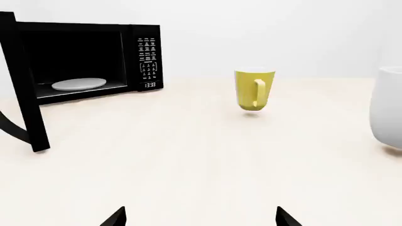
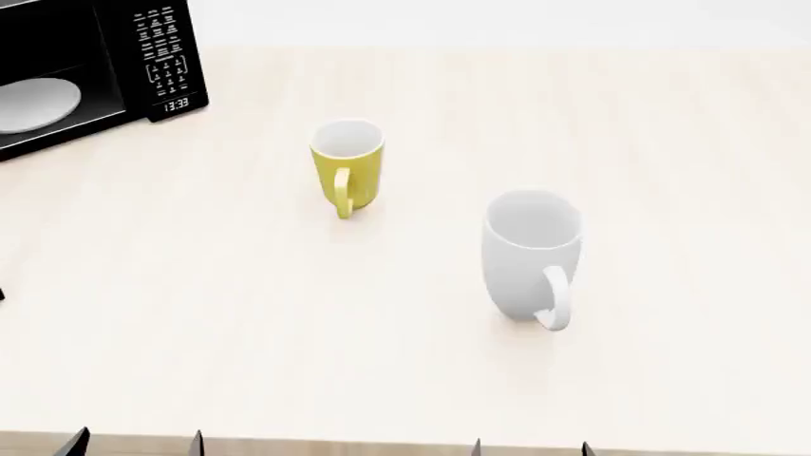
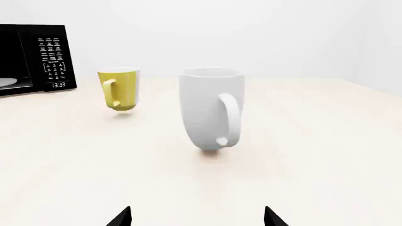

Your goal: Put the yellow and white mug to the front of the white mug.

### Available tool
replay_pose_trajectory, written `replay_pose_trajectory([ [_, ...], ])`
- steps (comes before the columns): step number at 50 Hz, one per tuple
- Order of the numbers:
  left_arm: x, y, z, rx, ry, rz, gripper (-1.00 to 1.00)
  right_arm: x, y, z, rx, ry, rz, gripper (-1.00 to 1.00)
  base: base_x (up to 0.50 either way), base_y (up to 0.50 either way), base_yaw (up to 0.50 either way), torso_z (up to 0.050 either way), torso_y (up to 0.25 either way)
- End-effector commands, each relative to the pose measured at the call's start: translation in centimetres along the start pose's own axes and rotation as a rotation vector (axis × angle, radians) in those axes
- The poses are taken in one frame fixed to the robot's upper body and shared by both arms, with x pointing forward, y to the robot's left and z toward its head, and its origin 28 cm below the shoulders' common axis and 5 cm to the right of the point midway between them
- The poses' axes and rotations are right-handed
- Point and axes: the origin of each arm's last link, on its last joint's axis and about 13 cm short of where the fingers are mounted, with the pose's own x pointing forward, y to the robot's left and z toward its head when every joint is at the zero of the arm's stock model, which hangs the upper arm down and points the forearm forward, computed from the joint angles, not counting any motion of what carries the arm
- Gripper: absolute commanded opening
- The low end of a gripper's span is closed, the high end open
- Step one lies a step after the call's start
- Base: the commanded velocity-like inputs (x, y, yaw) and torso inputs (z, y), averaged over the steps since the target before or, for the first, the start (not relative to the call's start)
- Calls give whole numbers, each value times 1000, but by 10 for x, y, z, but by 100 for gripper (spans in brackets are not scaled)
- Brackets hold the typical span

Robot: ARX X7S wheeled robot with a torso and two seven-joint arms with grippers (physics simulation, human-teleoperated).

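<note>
The yellow and white mug (image 2: 346, 168) stands upright on the pale table (image 2: 254, 313), its yellow handle toward me; both wrist views catch the yellow and white mug (image 1: 253, 89) (image 3: 119, 88). To its right and nearer me stands the larger white mug (image 2: 530, 252) (image 3: 209, 110), cut off at the edge as the white mug (image 1: 387, 109) in the left wrist view. My left gripper (image 2: 137, 445) (image 1: 199, 217) is open at the table's near edge, holding nothing. My right gripper (image 2: 530, 448) (image 3: 197, 217) is open too, well short of both mugs.
A black microwave (image 2: 89, 66) (image 1: 82, 56) sits at the far left with its door (image 1: 24, 84) swung open and a white plate (image 1: 79, 84) inside. The table's front edge (image 2: 380, 443) runs right at my fingertips.
</note>
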Motion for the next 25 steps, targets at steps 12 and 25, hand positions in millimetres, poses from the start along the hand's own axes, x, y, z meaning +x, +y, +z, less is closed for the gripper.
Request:
replay_pose_trajectory([
  [12, -2, 6, -7, 35, 3, -6, 100, -4, 7, 1, 15, 16, 26, 100, 0, 0, 0, 0, 0],
  [25, -8, 8, 17, 66, -38, -4, 100, -8, -5, 25, -37, -23, -70, 100, 0, 0, 0, 0, 0],
])
